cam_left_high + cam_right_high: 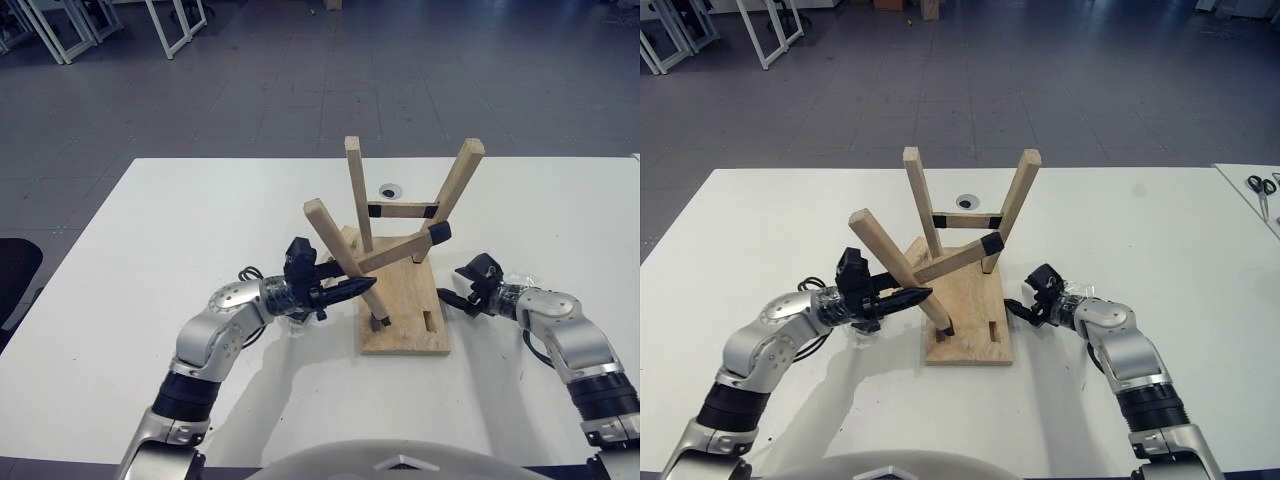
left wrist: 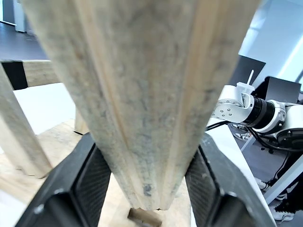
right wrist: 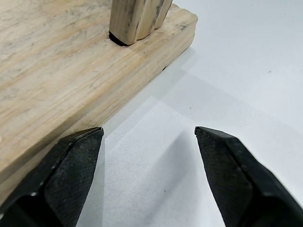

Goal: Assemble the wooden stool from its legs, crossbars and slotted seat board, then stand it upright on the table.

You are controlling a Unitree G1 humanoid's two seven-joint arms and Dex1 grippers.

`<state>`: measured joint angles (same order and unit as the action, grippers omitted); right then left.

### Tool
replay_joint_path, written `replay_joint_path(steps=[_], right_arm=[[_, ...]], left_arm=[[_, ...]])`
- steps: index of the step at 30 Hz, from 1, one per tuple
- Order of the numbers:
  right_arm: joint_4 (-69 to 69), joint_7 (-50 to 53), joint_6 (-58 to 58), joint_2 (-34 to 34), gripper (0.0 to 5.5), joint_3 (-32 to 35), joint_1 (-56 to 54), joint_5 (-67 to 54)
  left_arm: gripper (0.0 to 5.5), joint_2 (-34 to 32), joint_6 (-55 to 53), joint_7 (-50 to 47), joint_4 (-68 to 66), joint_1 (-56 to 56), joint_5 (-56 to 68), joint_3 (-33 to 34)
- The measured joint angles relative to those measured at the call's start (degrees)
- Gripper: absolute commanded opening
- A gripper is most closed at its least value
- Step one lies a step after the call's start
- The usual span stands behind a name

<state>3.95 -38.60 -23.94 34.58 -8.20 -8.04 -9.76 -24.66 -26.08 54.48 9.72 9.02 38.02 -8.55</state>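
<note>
The slotted seat board (image 1: 412,300) lies flat on the white table (image 1: 150,260). Two wooden legs rise from it, and a third is held over its slot. Two rear legs (image 1: 358,190) (image 1: 458,185) are joined by a crossbar (image 1: 402,210). A tilted front leg (image 1: 340,250) carries a second crossbar (image 1: 395,252) with a black end cap. My left gripper (image 1: 355,287) is shut on that tilted leg (image 2: 142,94) low down, with a black finger (image 2: 78,189) on each side. My right gripper (image 3: 149,142) stands open on the table, one fingertip (image 3: 71,156) beside the board's right edge (image 3: 57,71), near a leg base (image 3: 137,19).
An unfilled slot (image 1: 428,322) shows in the board's near right corner. A round cable hole (image 1: 389,189) sits in the table behind the stool. Scissors (image 1: 1262,186) lie on a neighbouring table at the far right. Bare tabletop spreads to the left.
</note>
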Motion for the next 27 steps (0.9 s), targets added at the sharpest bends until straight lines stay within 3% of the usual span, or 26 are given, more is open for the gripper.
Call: replay_joint_path(steps=[8,27], right_arm=[[-0.08,-0.16,1.01,-0.24,3.57,0.21,0.66,0.66],[-2.25,0.71,1.29,-0.80,3.57,0.25,2.86,1.64]], left_arm=[[2.07,-3.01,-2.59,6.62,-1.11,0.61,0.40,-0.79],[2.06,-2.87,12.58,9.71,-12.70,10.90,-14.03,-9.49]])
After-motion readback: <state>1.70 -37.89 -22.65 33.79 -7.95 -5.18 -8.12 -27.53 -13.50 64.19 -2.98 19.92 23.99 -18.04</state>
